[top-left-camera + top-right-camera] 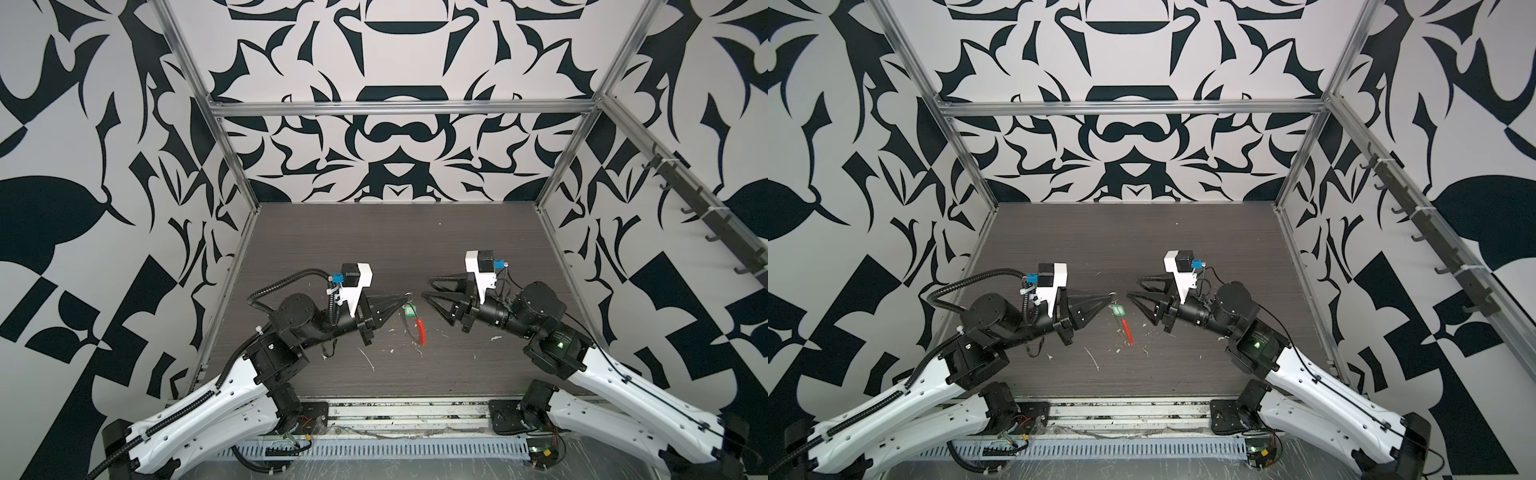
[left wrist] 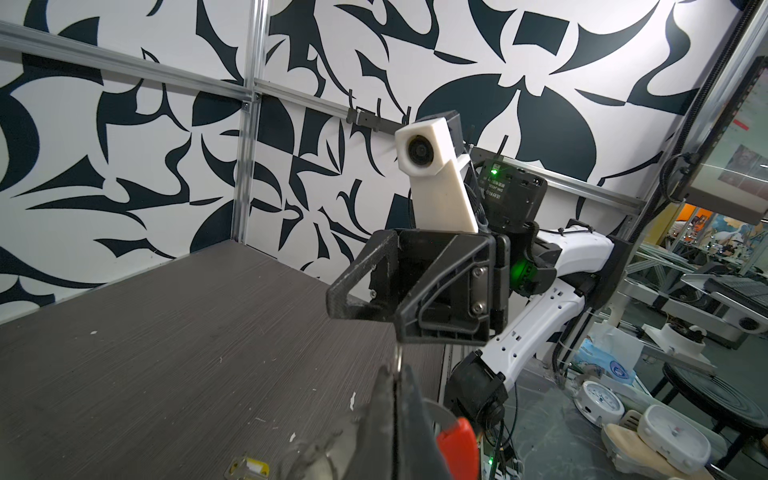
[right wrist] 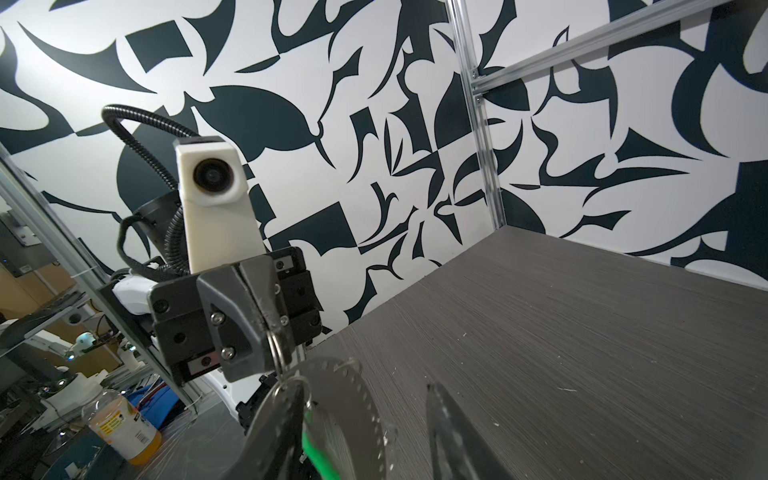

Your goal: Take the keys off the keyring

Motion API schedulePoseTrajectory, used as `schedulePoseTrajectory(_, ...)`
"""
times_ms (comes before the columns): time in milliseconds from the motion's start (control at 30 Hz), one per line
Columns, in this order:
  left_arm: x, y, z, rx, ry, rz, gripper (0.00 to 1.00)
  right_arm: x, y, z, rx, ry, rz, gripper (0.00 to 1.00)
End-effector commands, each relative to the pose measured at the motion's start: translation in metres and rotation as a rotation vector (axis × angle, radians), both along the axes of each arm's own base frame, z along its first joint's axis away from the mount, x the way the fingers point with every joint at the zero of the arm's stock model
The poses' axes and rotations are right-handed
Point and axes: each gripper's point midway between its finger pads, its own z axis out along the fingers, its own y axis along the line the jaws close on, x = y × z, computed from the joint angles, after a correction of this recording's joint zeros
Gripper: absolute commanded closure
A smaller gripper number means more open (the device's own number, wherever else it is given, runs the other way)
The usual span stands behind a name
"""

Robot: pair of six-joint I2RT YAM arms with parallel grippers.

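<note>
In both top views, pinches small split ring [image 1: 409,294] in clenched jaws of left gripper [image 1: 405,296], green tag [image 1: 410,310] and red-sleeved keyring [image 1: 422,330] hanging beneath, over the table [image 1: 374,241]; holds right gripper [image 1: 428,286] just beside, jaws released, empty

In left wrist view, shows brass key [image 2: 248,468] low by the table

In right wrist view, confirms pinch on the ring

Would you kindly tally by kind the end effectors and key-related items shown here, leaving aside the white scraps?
End effectors: 2 (left end effector, right end effector)
Keyring: 1
Green tag: 1
Brass key: 1
Small metal ring: 1
Total: 6
</note>
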Motion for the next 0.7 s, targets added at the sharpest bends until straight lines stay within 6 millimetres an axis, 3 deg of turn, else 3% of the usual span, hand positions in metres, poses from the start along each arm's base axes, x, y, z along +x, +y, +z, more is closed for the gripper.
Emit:
schedulePoseTrajectory(0, 0.0, 0.003, 0.011, -0.054, -0.024, 0.009, 1.0, -0.014, 0.001, 0.029, 0.097, -0.063, 0.073, 0.5)
schedulePoseTrajectory(400, 0.0, 0.002, 0.013, -0.066, -0.028, 0.006, 1.0, -0.03, 0.022, 0.031, 0.092, -0.06, 0.213, 0.52)
schedulePoseTrajectory(667, 0.001, 0.002, 0.012, -0.066, -0.027, 0.005, 1.0, -0.026, 0.018, 0.035, 0.114, -0.07, 0.175, 0.59)
